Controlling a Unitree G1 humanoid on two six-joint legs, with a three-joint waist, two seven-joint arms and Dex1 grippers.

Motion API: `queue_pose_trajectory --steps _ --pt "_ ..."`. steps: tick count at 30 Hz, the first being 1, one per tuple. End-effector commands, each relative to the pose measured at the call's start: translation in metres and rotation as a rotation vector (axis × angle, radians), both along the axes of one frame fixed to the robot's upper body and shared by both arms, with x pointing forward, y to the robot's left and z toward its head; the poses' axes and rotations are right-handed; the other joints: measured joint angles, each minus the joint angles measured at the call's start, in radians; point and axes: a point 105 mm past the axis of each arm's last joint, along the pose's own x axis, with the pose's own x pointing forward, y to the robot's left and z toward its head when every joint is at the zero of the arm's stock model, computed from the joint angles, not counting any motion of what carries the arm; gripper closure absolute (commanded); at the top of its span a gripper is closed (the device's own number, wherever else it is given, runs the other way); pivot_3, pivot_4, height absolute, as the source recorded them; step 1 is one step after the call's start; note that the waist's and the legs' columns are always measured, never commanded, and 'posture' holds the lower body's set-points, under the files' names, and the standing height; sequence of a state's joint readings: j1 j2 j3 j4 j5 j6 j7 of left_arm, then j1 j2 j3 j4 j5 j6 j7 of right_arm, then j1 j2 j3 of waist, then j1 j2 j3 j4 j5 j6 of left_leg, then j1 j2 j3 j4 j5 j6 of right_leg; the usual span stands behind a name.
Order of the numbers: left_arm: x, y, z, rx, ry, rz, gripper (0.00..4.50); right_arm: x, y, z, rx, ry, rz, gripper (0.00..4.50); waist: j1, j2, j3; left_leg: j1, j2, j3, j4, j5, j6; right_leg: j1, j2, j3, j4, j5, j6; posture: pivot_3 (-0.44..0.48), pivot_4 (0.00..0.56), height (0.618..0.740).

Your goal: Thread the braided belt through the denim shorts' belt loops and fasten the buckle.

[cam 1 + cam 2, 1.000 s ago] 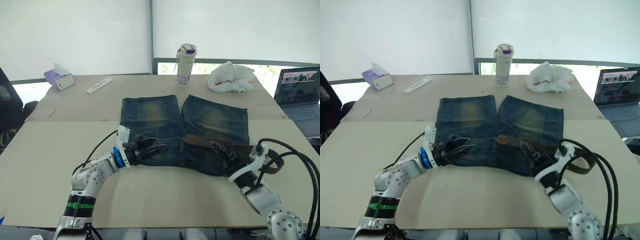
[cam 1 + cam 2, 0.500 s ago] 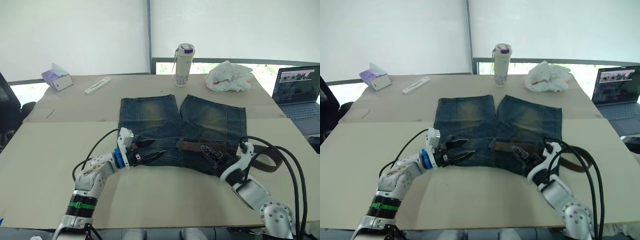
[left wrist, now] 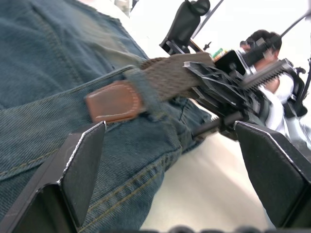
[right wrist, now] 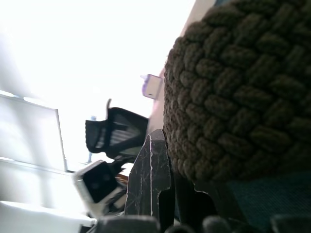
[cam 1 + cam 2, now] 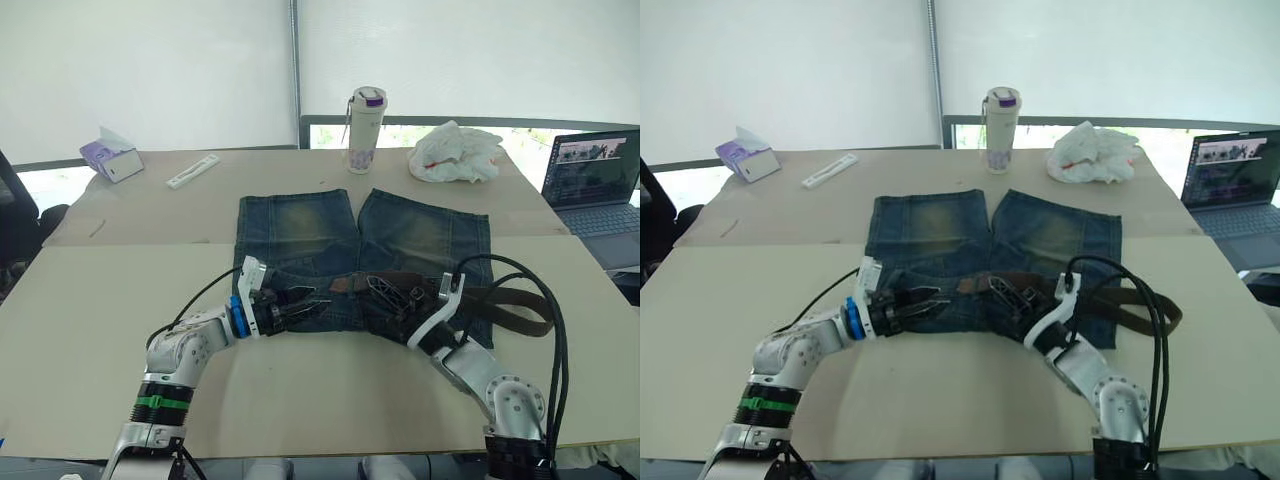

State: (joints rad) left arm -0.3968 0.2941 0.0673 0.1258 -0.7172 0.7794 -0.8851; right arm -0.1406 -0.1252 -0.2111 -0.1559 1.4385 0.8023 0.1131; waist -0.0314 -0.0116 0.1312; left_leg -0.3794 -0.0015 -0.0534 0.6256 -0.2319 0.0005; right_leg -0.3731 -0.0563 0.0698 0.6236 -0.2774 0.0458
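The denim shorts (image 5: 300,235) lie flat on the table, waistband toward me. The braided belt (image 5: 350,281) runs along the waistband and trails off past the shorts' right side. In the left wrist view its brown leather tip (image 3: 114,101) pokes out of a belt loop (image 3: 146,87). My right gripper (image 5: 378,288) is shut on the braid (image 4: 233,97) just right of that loop. My left gripper (image 5: 315,300) is open over the waistband, a little left of the tip and not touching it. I cannot make out the buckle.
A tall bottle (image 5: 364,130), a crumpled white bag (image 5: 458,152) and a laptop (image 5: 590,185) stand at the back and right. A tissue box (image 5: 108,155) and a white strip (image 5: 195,171) lie back left. My black cables (image 5: 510,262) arc over the shorts' right side.
My right gripper has slid left along the waistband with the belt, bringing the leather tip closer to my left gripper. The left gripper has stayed about where it was, still open.
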Motion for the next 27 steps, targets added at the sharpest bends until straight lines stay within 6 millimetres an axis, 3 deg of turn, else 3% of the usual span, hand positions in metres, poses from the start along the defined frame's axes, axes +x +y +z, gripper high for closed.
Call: queue_pose_trajectory --steps 1,4,7,11,15,18,24,27 --pt "0.009 0.001 0.008 -0.068 0.055 0.051 0.04 -0.007 0.005 0.015 0.103 -0.062 0.055 4.50 -0.003 0.000 0.000 0.000 0.000 0.000 0.000 0.000 0.000 0.000 0.000 0.000 0.000 0.000 0.000 0.000 0.150 0.740" --pt "0.011 -0.003 0.007 -0.095 0.091 0.062 0.04 -0.013 0.004 0.022 0.183 -0.084 0.080 4.50 -0.011 0.000 0.000 0.000 0.000 0.000 0.000 0.000 0.000 0.000 0.001 0.000 0.001 0.000 0.000 0.000 0.150 0.740" --pt "0.004 -0.015 0.005 -0.089 0.107 0.008 0.04 -0.015 0.005 0.010 0.141 -0.046 0.097 4.50 -0.011 0.000 0.000 0.000 0.000 0.000 0.000 0.000 0.000 0.000 0.000 0.000 0.001 0.000 0.000 0.000 0.150 0.740" --pt "0.004 -0.024 0.003 -0.077 0.114 -0.002 0.04 -0.004 0.006 -0.038 -0.180 0.088 0.055 4.50 -0.012 0.000 0.000 0.001 -0.001 0.001 0.000 0.000 0.000 0.000 0.000 0.000 0.001 0.000 0.000 0.000 0.150 0.740" --pt "0.004 -0.020 0.004 -0.062 0.106 0.005 0.04 0.006 -0.004 -0.053 -0.320 0.102 -0.017 4.50 -0.013 -0.002 -0.001 0.004 0.000 0.001 0.000 0.000 0.000 0.002 0.002 0.001 0.001 0.000 0.000 0.000 0.150 0.740" --pt "0.007 -0.014 0.004 -0.046 0.093 0.028 0.04 0.011 -0.015 -0.070 -0.519 0.117 -0.064 4.50 -0.011 -0.003 -0.002 0.006 0.000 0.001 0.000 0.000 0.000 0.004 0.001 0.001 0.001 -0.004 0.006 0.000 0.150 0.740" --pt "0.008 -0.004 0.007 -0.024 0.066 0.046 0.04 0.017 -0.018 -0.070 -0.572 0.109 -0.108 4.50 -0.001 -0.007 -0.005 0.008 -0.001 0.000 0.000 0.000 0.000 0.007 -0.001 0.000 -0.001 -0.003 0.005 0.000 0.150 0.740" --pt "0.009 0.005 0.009 -0.010 0.051 0.066 0.04 0.017 -0.015 -0.064 -0.501 0.102 -0.111 4.50 -0.001 -0.008 -0.005 0.008 -0.001 0.001 0.000 0.000 0.000 0.006 -0.002 0.001 0.000 -0.002 0.003 0.000 0.150 0.740"
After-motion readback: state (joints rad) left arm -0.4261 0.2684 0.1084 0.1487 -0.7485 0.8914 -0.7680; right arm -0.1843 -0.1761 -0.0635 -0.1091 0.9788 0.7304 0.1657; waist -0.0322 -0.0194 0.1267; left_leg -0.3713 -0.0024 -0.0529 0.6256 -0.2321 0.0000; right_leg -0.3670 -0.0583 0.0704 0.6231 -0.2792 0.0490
